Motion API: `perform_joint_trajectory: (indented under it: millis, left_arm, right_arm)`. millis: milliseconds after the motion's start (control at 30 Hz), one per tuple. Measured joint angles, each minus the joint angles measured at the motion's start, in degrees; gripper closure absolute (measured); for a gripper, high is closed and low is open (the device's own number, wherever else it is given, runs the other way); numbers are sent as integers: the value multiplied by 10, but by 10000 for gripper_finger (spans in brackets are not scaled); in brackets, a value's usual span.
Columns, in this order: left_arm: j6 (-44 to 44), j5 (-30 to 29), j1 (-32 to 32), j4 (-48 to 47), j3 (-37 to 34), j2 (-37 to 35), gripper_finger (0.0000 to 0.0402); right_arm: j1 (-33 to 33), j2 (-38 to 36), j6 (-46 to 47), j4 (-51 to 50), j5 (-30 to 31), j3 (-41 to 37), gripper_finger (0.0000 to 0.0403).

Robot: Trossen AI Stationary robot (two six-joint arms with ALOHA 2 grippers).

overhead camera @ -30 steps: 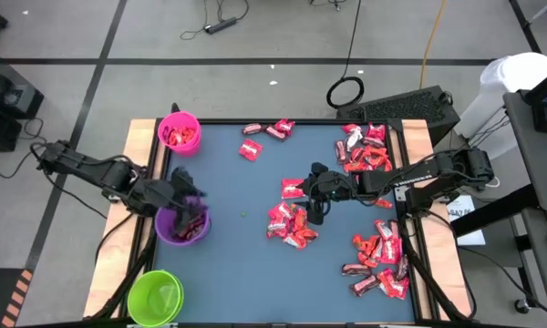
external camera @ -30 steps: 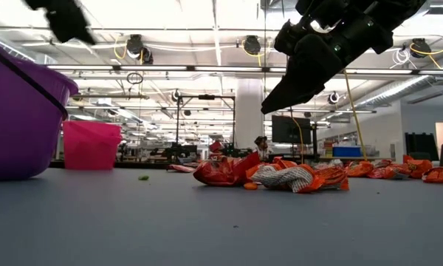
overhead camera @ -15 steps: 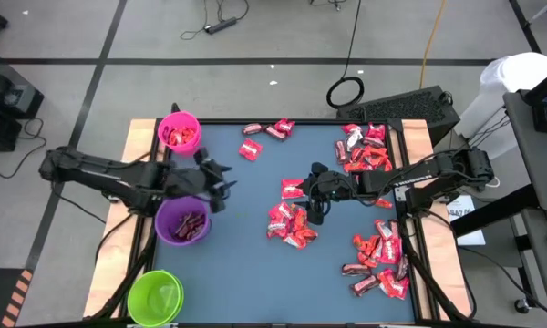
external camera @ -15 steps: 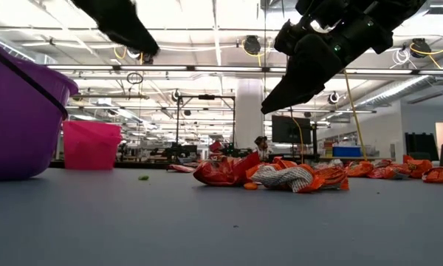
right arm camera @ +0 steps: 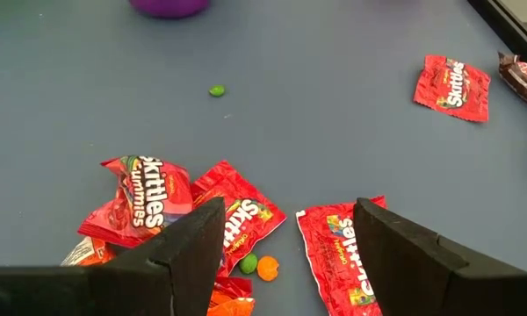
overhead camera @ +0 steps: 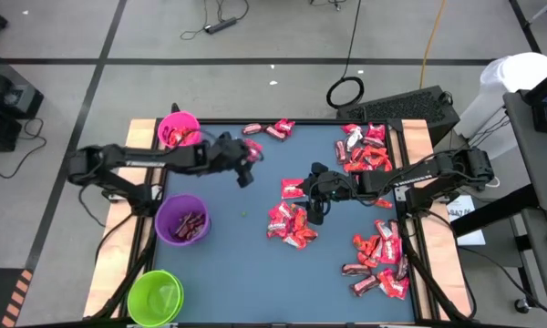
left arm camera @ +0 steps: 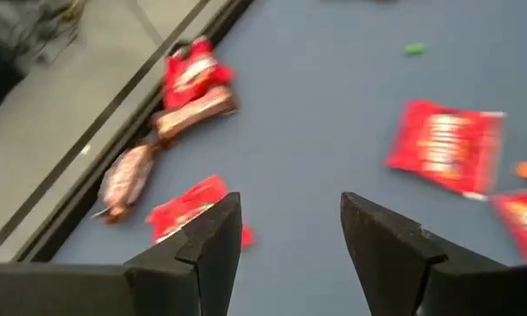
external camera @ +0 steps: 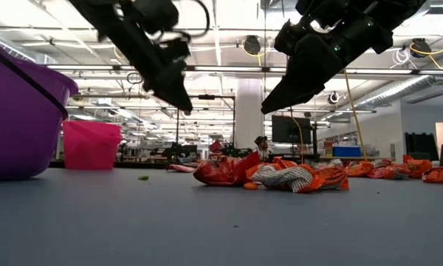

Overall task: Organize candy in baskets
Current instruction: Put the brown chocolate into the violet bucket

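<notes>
Candy in red and dark brown wrappers lies flat on the blue table (overhead camera: 228, 255): a heap at the middle (overhead camera: 292, 225), more along the right side (overhead camera: 365, 153), a few pieces at the far edge (overhead camera: 269, 129). My left gripper (overhead camera: 246, 171) hangs open above the table, just short of a lone red piece (overhead camera: 251, 148) (left arm camera: 189, 209). My right gripper (overhead camera: 314, 208) (right arm camera: 290, 215) hangs open over the middle heap, above red packs (right arm camera: 241, 219). At the left stand the pink basket (overhead camera: 178, 130), the purple basket (overhead camera: 182, 219) and the green basket (overhead camera: 155, 296).
Candy shows inside the pink and purple baskets. A raised dark rim (left arm camera: 114, 132) edges the table, with brown bars (left arm camera: 193, 110) lying against it. Small green and orange specks (right arm camera: 216, 89) lie loose. Bare table lies between the baskets and the middle heap.
My left gripper has swung from above the purple basket toward the table's far edge and its middle, sinking and tipping further down as it went, and now hangs near the lone red piece. Its fingers stay open. My right arm has kept still.
</notes>
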Motion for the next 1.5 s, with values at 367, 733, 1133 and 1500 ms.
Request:
perform_joint_trajectory:
  millis: [367,733,1133,1500]
  left_arm:
    - [27,7,113,-12,86,129,201]
    - [25,69,179,-84,199,254,201]
    - [42,76,234,-72,227,332,201]
    - [61,81,258,-65,227,349,202]
  right_arm:
    - [0,0,2,0,0,0,163]
    - [0,0,1,-1,0,0,163]
    - [0,0,-5,-3,0,0,163]
    - [0,0,-5,-3,0,0,163]
